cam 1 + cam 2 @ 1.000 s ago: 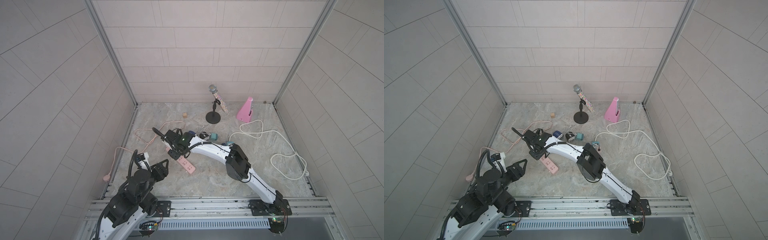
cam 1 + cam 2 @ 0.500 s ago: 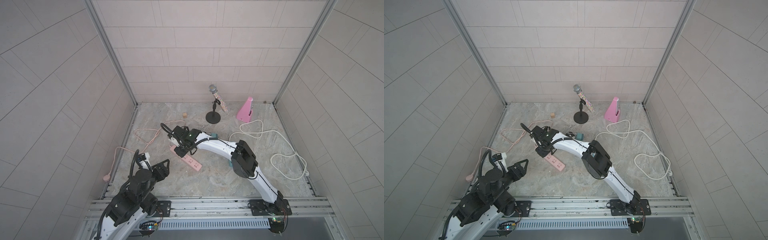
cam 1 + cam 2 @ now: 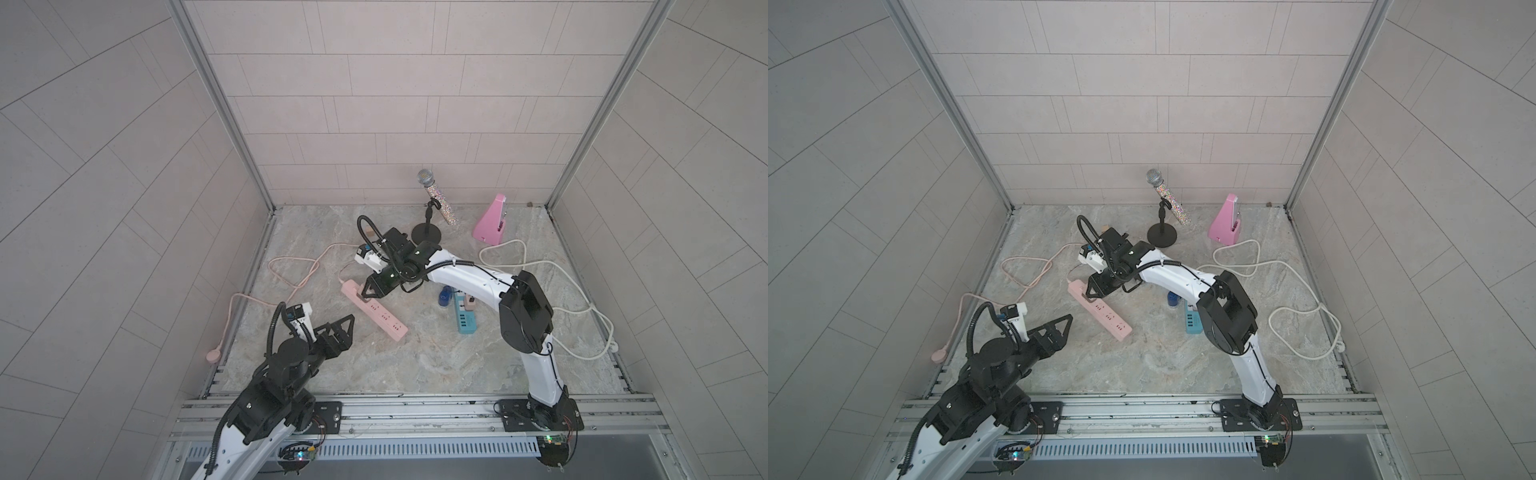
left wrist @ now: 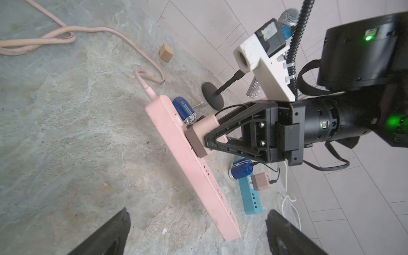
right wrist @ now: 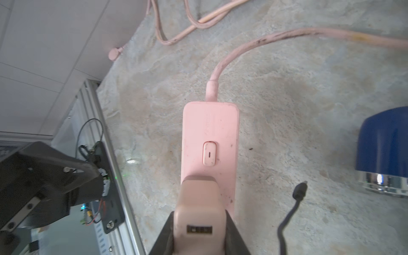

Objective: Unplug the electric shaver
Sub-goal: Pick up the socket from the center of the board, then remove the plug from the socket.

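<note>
Tugging the charger, dragging the strip along too.
Opened the left claw (image 3: 348,329) wide at 7 o'clock, holding nothing. Slid the pink power strip (image 3: 376,311) a little toward 1 o'clock, pink charger block (image 5: 198,205) still stuck in, pinched by the right claw (image 3: 369,294). Left the blue shaver (image 4: 184,110) beside the strip's cord end. Maybe time to hold the strip down.

The left gripper (image 3: 337,332) has spread its jaws wider, and the right gripper (image 3: 365,296), clamped on the pale pink charger block (image 5: 198,205), has dragged the pink power strip (image 3: 378,313) rightward.
</note>
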{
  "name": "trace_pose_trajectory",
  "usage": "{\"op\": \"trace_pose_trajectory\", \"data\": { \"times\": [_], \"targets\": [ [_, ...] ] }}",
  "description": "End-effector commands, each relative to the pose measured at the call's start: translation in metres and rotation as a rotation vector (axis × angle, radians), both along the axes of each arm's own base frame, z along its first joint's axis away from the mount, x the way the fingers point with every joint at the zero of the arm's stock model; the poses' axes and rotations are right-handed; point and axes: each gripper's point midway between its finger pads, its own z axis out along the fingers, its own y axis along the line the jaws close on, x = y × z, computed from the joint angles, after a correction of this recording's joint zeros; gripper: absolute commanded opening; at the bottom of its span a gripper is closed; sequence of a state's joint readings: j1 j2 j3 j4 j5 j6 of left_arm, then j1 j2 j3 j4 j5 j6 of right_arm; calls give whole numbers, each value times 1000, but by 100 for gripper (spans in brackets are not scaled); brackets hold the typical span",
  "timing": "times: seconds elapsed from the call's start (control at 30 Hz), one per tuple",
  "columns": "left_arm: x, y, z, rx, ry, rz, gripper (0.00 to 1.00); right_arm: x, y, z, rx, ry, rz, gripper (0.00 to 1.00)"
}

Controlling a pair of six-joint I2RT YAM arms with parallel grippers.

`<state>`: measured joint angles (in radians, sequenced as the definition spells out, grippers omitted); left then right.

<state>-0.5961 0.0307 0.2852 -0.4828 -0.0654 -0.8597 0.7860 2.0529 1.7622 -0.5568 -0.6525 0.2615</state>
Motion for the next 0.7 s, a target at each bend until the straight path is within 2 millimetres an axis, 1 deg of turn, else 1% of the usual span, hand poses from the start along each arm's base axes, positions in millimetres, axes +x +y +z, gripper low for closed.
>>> {"op": "trace_pose_trajectory", "data": {
  "times": [0.0,0.1,0.3,0.4,0.5,0.57,0.67],
  "targets": [
    [4,-4,8,-26,-62,-12,100,-11,6,55,197,17,55,12],
    [6,-12,10,-55,-89,-39,100,-14,4,66,267,52,70,11],
    [8,-29,20,-130,-157,-117,100,-21,-4,82,340,82,104,10],
    [6,-37,29,-160,-204,-159,100,-24,-7,91,388,98,119,9],
    [4,-44,42,-206,-265,-202,100,-28,-9,103,460,123,138,9],
    [3,-48,47,-228,-290,-224,100,-28,-11,110,505,135,136,9],
    [0,-51,53,-249,-309,-243,100,-25,-13,127,614,160,135,9]
  ]
}}
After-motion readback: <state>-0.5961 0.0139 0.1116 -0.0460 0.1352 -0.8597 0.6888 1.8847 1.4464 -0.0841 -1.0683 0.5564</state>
